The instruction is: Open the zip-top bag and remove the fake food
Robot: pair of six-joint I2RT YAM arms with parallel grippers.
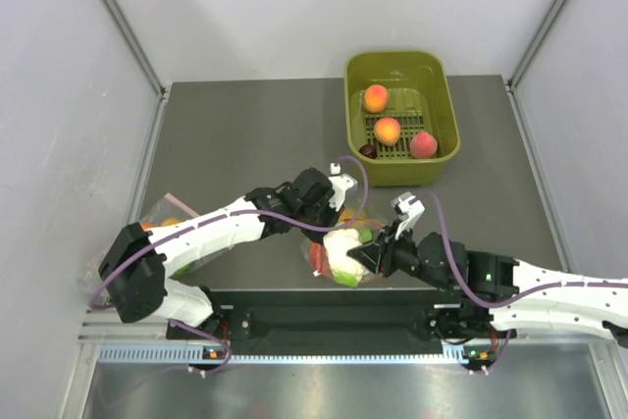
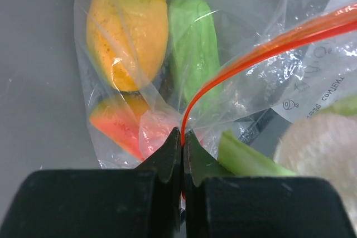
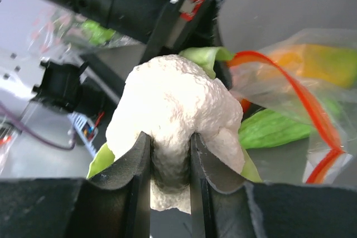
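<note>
The zip-top bag [image 2: 262, 76] is crinkly clear plastic with an orange-red zip strip [image 2: 268, 45]; it lies near the table's front middle [image 1: 329, 254]. My left gripper [image 2: 183, 137] is shut on the strip at the bag's mouth. Inside the bag lie a yellow-orange piece [image 2: 128, 32], a green oblong piece [image 2: 194, 48] and a glossy red piece [image 2: 120, 124]. My right gripper [image 3: 170, 146] is shut on the white cauliflower [image 3: 173, 107], which has green leaves and sits at the bag's mouth [image 1: 343, 247]. The strip also shows in the right wrist view [image 3: 304, 101].
A green bin [image 1: 402, 115] at the back right holds three orange-pink peaches [image 1: 389, 130] and a small dark plum [image 1: 367, 151]. Another clear bag with a pale pink strip [image 1: 162, 218] lies at the left edge under the left arm.
</note>
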